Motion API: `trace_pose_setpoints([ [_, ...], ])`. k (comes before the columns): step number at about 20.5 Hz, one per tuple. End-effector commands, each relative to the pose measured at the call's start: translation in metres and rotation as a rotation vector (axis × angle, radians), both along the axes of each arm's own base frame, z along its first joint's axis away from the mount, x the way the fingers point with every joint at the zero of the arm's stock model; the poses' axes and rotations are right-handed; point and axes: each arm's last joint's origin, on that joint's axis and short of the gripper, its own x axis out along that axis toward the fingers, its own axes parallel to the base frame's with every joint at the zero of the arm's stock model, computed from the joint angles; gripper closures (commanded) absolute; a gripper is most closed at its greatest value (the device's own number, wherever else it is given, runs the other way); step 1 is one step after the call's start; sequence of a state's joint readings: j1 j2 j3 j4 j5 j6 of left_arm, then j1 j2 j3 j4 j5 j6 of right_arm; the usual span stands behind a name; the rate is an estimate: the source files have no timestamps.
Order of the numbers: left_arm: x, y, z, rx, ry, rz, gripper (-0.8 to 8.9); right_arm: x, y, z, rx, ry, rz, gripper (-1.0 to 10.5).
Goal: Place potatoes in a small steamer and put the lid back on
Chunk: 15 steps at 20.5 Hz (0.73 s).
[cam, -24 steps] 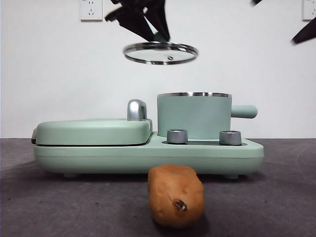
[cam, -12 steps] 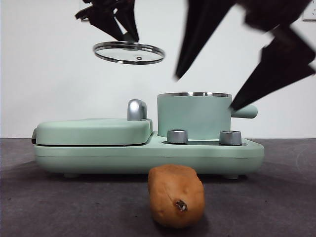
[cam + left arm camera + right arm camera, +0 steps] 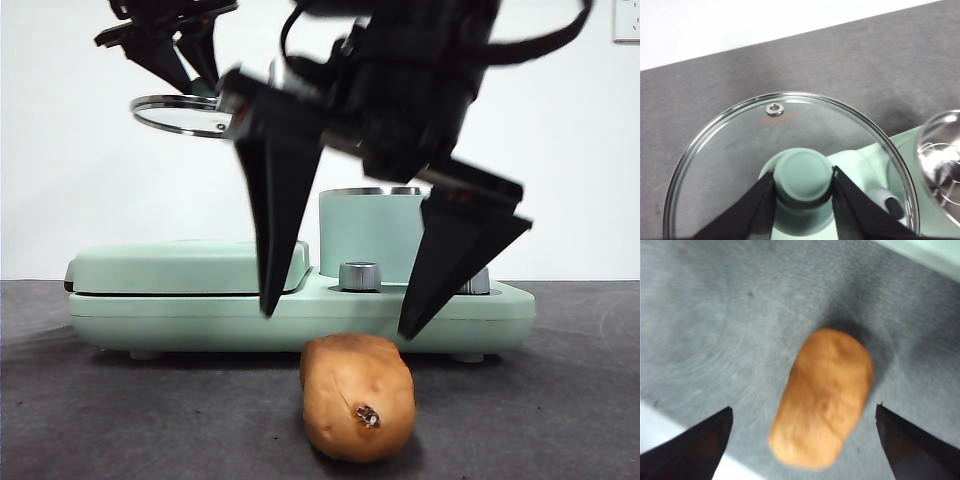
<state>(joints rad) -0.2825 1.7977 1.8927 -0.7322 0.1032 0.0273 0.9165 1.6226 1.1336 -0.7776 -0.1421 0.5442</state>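
Front view, potato: my oblong orange-brown potato [image 3: 357,397] lies on the dark grey table [image 3: 560,400], just before the mint-green cooker base [image 3: 300,312].
Front view, right gripper: my right gripper [image 3: 335,312] hangs above the potato, jaws spread wide, tips clear of it on either side, holding nothing.
Front view, steamer: the mint-green cylindrical steamer pot with steel rim [image 3: 375,228] stands uncovered on the base, partly hidden by my arm.
Front view, lid: the round glass lid with steel rim [image 3: 180,113] hangs high, off to the side above the flat green griddle cover [image 3: 185,265].
Left wrist view: my left gripper [image 3: 804,179] is clamped on the lid's mint-green knob [image 3: 804,174], both jaws pressing its sides.
Right wrist view: the potato lies between my wide-set jaws, untouched.
Handling, judged: firm, solid, fairly heavy, smooth skin that may slip. I would take it across the middle, over its short width.
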Motion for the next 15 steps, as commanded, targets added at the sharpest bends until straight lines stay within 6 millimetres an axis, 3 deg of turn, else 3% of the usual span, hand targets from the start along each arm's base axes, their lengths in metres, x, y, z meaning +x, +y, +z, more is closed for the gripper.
trace_pose_setpoints([
  [1, 0.0, 0.005, 0.015, -0.011, -0.066, 0.005, 7.66, 0.003, 0.012, -0.012, -0.028, 0.015, 0.031, 4.9],
  [3, 0.001, 0.011, 0.015, -0.01, -0.066, 0.02, 7.66, 0.005, 0.015, -0.023, -0.059, 0.035, 0.039, 5.3],
  [7, 0.003, 0.017, 0.015, -0.009, -0.065, 0.037, 7.65, 0.008, 0.017, -0.029, -0.066, 0.019, 0.058, 8.9],
  [9, 0.004, 0.02, 0.015, -0.009, -0.064, 0.045, 7.66, 0.01, 0.018, -0.023, -0.069, 0.021, 0.055, 9.1],
  [11, 0.004, 0.021, 0.015, -0.008, -0.064, 0.048, 7.65, 0.016, 0.019, -0.006, -0.075, 0.018, 0.066, 9.1],
  [15, 0.005, 0.024, 0.015, -0.006, -0.065, 0.053, 7.66, 0.04, 0.017, 0.057, -0.032, -0.044, 0.074, 9.1],
])
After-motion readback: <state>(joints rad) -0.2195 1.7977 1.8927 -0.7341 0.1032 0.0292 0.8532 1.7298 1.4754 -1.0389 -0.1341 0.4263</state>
